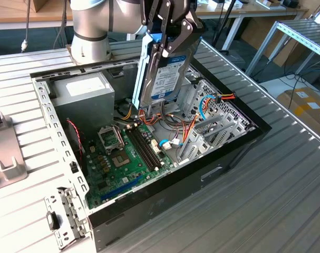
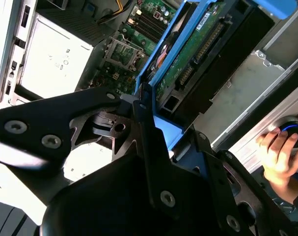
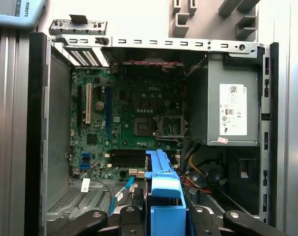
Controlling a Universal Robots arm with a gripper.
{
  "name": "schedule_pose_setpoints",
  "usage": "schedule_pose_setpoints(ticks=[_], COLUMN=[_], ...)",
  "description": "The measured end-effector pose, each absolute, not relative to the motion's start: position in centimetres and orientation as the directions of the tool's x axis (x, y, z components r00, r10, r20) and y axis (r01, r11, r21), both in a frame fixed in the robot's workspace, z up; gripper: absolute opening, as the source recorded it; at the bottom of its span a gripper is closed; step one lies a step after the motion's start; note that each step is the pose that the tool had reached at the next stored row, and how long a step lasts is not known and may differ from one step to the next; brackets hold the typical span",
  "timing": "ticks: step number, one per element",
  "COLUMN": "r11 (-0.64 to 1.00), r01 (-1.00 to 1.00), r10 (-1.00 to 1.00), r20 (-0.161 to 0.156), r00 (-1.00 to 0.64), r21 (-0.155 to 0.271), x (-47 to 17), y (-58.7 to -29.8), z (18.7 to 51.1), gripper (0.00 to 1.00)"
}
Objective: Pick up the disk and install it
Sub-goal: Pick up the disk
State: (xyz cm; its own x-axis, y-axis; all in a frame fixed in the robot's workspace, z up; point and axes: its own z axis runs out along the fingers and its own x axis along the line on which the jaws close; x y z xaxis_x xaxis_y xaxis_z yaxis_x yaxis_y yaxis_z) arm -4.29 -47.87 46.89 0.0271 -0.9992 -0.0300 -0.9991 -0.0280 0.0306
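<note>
Starting at the exterior view's left, we record a dull grey moulded bracket lying on the ribbed aluminium table, apart from the open black computer case.

Inside the case, nearest that side, we note the large grey metal power supply box. Just beside it the green motherboard lies flat on the case floor.

Above the middle of the case, the black gripper on the silver robot arm holds the flat dark metal disk. The disk's white-and-blue label faces the exterior camera, and blue plastic pieces run along its sides. The fingers are clenched on the disk's upper end, as the second wrist view confirms.

The disk hangs on edge and tilted. Its lower end is just above the case interior, between the motherboard and the bare metal drive cage. Orange and red cables cross the cage. We cannot tell whether the disk touches anything below it. It is not seated in the cage. In the first wrist view, the disk's blue side piece projects over the motherboard's near edge.

Towards the exterior view's right, a brown cardboard box stands beyond the table's edge, well apart from the case. In the second wrist view, a person's hand rests on a round dark object ringed in blue.
</note>
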Motion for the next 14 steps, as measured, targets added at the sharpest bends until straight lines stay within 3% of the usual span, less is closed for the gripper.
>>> schedule_pose_setpoints(ticks=[14], r11=[-0.028], r01=[-0.999], r10=[-0.999], r20=[-0.03], r00=[0.027], r21=[0.031], x=[-2.5], y=[-48.8], z=[46.7], gripper=[0.37])
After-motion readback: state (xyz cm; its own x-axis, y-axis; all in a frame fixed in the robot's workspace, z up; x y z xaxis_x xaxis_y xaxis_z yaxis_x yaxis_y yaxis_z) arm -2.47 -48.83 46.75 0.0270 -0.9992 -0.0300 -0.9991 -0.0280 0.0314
